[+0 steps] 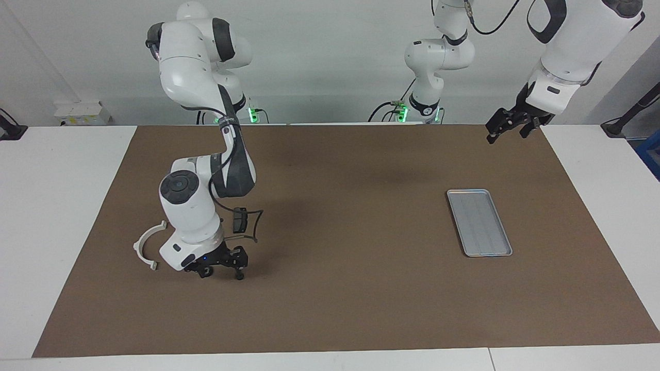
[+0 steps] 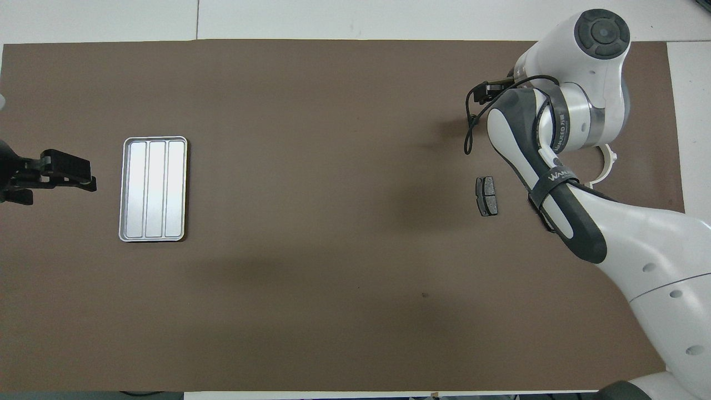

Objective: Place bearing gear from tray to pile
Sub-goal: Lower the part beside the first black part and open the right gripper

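Dark gear (image 1: 240, 276) on mat, under open R hand (image 1: 223, 268)

The tray (image 1: 479, 222) is a flat silver-grey metal rectangle with rounded corners, a raised rim and lengthwise ridges; it lies empty on the brown mat toward the left arm's end of the counter. The pile sits toward the right arm's end: a dark grey brake pad (image 2: 486, 195) lies flat, and a white curved plastic arc (image 1: 148, 246) lies near it. A small dark bearing gear (image 1: 240, 277) rests on the mat close by.

One camera looks down from across the table toward the robots; another looks steeply down from above them. Both share the brown mat (image 1: 361, 288) and the tray (image 2: 153, 189).
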Motion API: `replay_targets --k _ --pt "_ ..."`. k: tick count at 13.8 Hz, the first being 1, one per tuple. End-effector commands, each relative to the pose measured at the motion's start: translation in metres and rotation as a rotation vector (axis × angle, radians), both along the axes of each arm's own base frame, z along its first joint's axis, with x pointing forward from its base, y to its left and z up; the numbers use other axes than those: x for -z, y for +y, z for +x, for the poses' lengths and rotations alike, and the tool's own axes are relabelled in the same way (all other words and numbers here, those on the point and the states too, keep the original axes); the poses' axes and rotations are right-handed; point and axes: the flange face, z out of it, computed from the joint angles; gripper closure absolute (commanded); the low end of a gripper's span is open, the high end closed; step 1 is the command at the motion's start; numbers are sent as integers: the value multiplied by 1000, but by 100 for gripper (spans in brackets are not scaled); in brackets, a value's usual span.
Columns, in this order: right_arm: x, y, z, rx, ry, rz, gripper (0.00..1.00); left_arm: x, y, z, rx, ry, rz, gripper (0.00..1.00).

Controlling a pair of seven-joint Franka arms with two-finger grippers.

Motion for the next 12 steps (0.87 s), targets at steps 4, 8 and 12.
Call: replay_targets --k 4,8,12 --pt "-119 -29 -68 17 51 12 0 -1 1 -5 3 10 -6 0" --pt "-203 -46 -132 41 61 27 0 -1 0 -5 5 10 -6 0" --pt "-266 -70 -183 -10 77 29 0 -1 1 -5 3 10 -6 0"
